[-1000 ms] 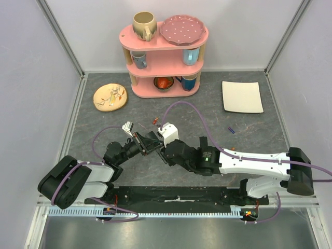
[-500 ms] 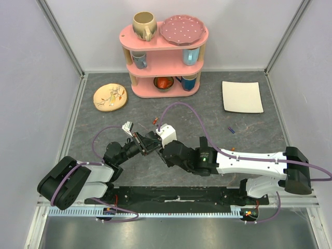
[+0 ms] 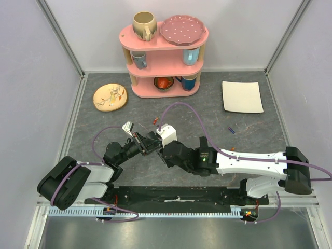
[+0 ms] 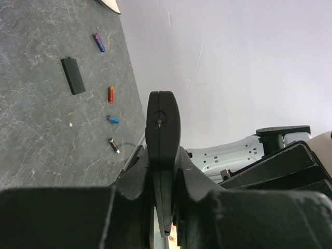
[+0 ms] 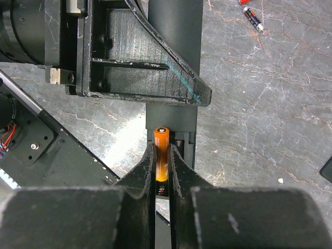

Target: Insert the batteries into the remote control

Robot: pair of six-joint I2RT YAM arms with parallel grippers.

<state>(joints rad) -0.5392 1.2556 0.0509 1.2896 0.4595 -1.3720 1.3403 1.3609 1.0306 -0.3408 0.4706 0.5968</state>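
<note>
Batteries (image 4: 111,94) and a flat black piece (image 4: 73,75) lie loose on the bench (image 4: 41,129), some way from the arms. Our right gripper (image 5: 162,149) pinches an orange battery (image 5: 162,136) just over the slot of the remote control (image 5: 176,21), which our left gripper (image 4: 163,179) clamps edge-on, raised off the bench.

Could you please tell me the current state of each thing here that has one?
Left hand, shut on the remote.
Remote, gripped, slot uncovered.
Right hand, shut on the orange battery.
Orange battery, gripped, at the slot, seating unclear.
Cover, off, flat on the table.
Loose batteries, lying on the table.
</note>
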